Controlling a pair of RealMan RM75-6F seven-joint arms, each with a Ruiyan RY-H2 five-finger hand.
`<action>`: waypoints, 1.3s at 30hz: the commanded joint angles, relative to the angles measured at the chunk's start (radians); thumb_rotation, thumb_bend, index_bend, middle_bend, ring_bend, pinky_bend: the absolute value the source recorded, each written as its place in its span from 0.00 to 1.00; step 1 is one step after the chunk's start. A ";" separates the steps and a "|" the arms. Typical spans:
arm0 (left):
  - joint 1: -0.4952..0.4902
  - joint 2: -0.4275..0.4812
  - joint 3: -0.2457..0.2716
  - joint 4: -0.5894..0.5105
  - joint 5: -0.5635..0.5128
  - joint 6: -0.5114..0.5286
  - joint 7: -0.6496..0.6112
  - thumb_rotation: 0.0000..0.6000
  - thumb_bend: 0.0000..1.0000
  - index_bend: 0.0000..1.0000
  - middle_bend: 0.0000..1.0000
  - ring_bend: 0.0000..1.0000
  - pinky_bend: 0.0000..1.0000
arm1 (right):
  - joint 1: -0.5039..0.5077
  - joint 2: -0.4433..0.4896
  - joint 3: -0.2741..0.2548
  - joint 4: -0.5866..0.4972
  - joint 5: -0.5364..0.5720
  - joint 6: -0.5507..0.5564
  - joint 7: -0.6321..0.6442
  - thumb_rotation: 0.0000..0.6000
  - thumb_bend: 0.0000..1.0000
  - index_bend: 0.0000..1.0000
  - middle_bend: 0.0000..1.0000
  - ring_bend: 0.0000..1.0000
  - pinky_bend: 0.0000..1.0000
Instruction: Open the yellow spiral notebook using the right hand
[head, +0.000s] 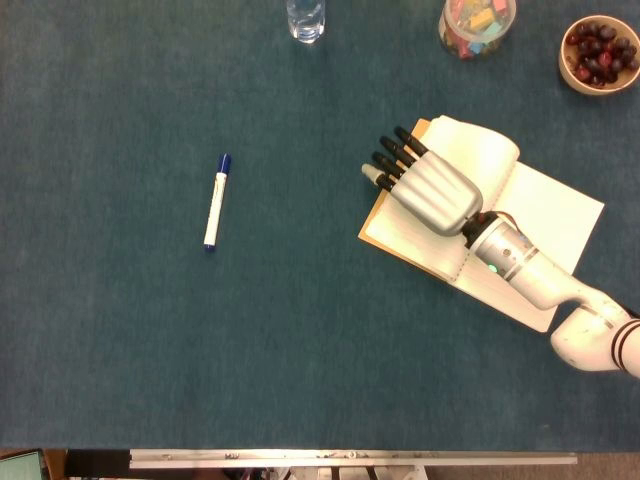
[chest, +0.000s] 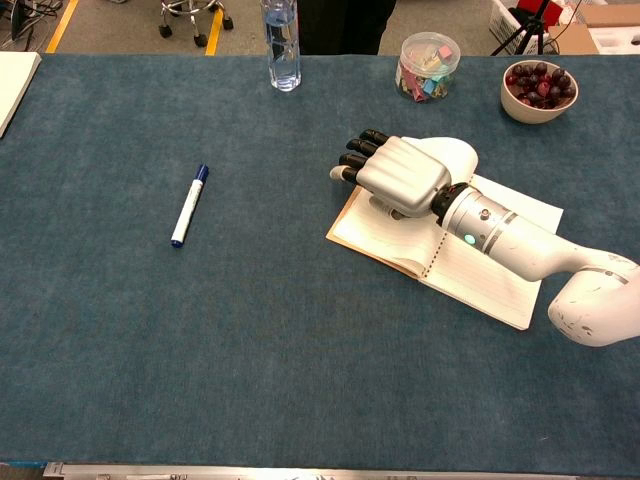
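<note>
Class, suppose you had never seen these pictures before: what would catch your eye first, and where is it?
The silver right hand stands out first, lying on the open notebook at the table's right side, with a page curling up beside it. Next comes the blue-capped marker, alone on the dark cloth at the left. The bowl of red fruit sits in the far right corner.

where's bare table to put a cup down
Bare cloth lies between the marker and the notebook, and along the whole near edge. It is crowded at the far right: the right hand on the notebook, the clip jar, the fruit bowl.
</note>
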 joint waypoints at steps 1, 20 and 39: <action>-0.002 -0.001 0.000 0.001 0.001 -0.002 0.001 1.00 0.49 0.08 0.10 0.02 0.06 | 0.005 0.007 0.021 -0.006 0.008 0.030 0.022 1.00 0.44 0.21 0.22 0.11 0.12; -0.024 0.002 -0.013 -0.005 0.005 -0.016 0.005 1.00 0.49 0.08 0.10 0.02 0.06 | -0.123 0.481 0.102 -0.509 0.092 0.213 -0.038 1.00 0.44 0.21 0.22 0.11 0.12; -0.042 -0.006 -0.015 -0.004 0.001 -0.038 0.012 1.00 0.49 0.08 0.10 0.02 0.06 | -0.355 0.750 -0.019 -0.718 0.049 0.346 -0.054 1.00 0.41 0.21 0.24 0.11 0.12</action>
